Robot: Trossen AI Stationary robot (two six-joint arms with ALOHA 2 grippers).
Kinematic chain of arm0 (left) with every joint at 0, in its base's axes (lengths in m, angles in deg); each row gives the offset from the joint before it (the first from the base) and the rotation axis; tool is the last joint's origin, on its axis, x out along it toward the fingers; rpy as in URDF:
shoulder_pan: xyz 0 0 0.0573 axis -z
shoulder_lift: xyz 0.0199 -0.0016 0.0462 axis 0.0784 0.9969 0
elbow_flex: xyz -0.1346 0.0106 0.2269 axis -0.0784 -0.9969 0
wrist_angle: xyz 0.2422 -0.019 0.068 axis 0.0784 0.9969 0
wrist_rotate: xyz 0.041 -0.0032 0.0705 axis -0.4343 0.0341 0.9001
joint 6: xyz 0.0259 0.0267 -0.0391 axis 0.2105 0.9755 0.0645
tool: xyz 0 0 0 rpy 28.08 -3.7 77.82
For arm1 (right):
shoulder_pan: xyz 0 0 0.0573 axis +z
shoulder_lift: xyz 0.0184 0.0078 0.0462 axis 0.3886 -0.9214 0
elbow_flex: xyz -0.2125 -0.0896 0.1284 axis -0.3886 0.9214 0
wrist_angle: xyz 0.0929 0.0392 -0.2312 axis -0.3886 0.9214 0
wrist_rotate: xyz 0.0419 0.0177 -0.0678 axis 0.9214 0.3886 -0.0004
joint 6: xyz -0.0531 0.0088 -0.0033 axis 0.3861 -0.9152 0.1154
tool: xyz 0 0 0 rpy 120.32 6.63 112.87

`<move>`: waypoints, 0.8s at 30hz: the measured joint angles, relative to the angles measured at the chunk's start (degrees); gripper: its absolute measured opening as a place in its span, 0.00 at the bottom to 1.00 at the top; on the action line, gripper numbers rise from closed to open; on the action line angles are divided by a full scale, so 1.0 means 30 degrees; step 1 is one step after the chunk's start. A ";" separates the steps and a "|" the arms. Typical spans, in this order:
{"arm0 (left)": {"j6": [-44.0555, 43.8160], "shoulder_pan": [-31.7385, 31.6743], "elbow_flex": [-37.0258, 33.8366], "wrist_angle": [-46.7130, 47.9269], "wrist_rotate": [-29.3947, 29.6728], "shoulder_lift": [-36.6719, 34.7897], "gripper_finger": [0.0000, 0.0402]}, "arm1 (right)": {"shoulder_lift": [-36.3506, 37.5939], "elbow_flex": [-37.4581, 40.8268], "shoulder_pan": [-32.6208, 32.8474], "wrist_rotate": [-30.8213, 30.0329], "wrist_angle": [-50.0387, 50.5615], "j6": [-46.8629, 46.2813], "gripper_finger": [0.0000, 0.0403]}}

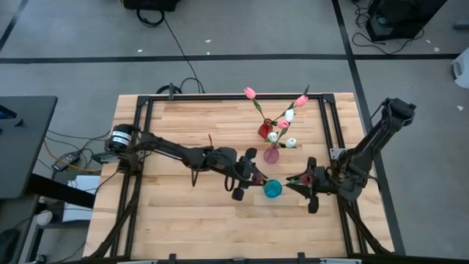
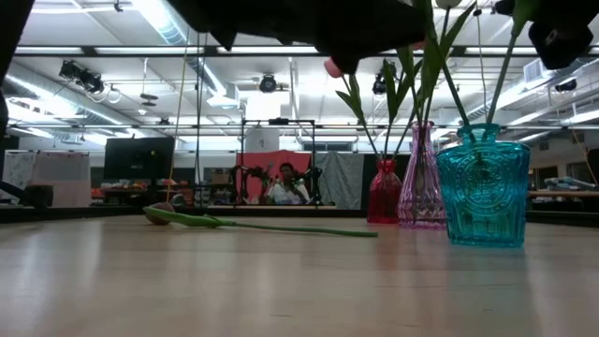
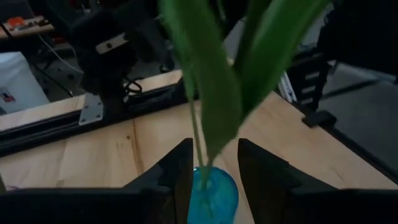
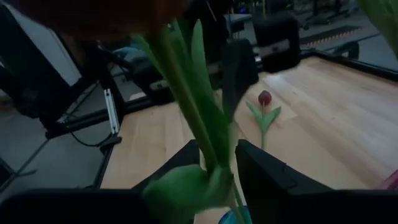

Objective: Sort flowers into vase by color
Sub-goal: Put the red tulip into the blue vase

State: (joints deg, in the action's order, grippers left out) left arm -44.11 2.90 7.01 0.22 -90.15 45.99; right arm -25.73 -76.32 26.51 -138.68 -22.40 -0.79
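Standing between both grippers' fingers, stems (image 3: 208,106) enter teal vase (image 1: 272,189).

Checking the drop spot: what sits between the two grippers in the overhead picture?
In the high view, the blue vase stands between the left gripper and the right gripper, with green tulip stems rising from it.

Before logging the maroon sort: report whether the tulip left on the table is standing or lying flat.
Lying flat. The tulip rests lengthwise on the table, outside any vase.
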 joint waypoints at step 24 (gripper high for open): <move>0.0680 0.0078 -0.0007 1.2709 0.1240 -0.4897 0.51 | 0.3607 -0.1777 0.1146 0.1761 0.2650 0.3047 0.63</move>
State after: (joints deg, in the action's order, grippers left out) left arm -42.07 3.13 6.99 38.34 -86.42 31.30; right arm -14.91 -81.65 29.95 -133.39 -14.45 8.35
